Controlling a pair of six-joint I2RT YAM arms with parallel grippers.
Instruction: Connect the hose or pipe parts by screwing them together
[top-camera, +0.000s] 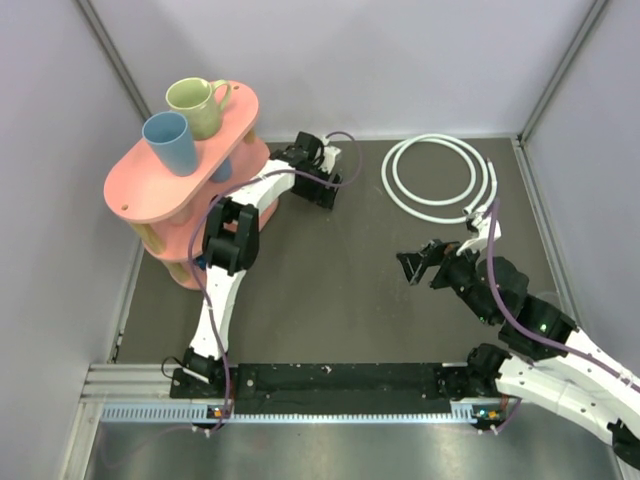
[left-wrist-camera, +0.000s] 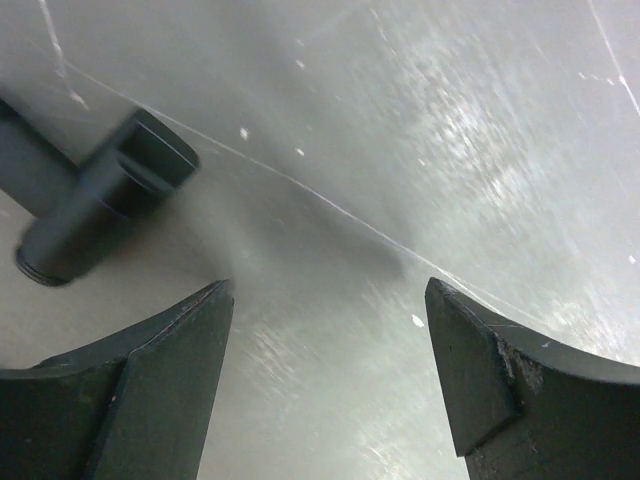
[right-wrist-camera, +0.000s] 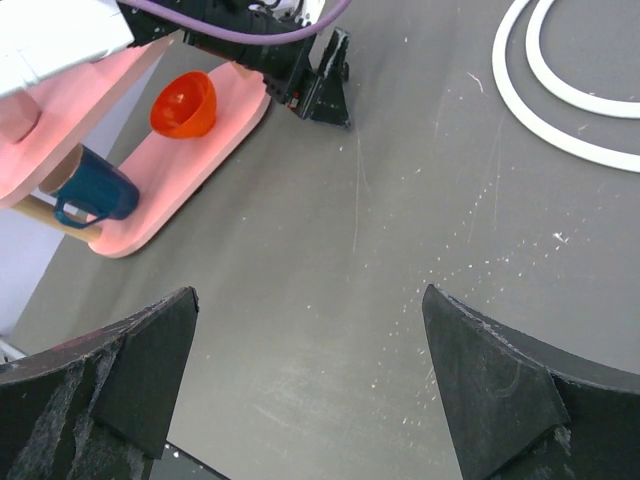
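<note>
The white hose (top-camera: 435, 178) lies coiled in two loops on the dark mat at the far right; its loops (right-wrist-camera: 560, 90) also cross the top right of the right wrist view. A small black T-shaped connector (left-wrist-camera: 100, 195) lies on the mat, blurred, beyond and left of my left finger, not between the jaws. My left gripper (left-wrist-camera: 328, 290) is open and empty, pointing down at the mat beside the pink shelf (top-camera: 322, 188). My right gripper (top-camera: 415, 262) hovers just in front of the coil, open with only bare mat between its fingers (right-wrist-camera: 309, 292).
A pink three-tier shelf (top-camera: 135, 190) stands at the far left, with a green mug (top-camera: 197, 105) and a blue cup (top-camera: 170, 142) on top. Its bottom tier holds an orange bowl (right-wrist-camera: 185, 105) and a dark blue mug (right-wrist-camera: 95, 190). Grey walls enclose the mat.
</note>
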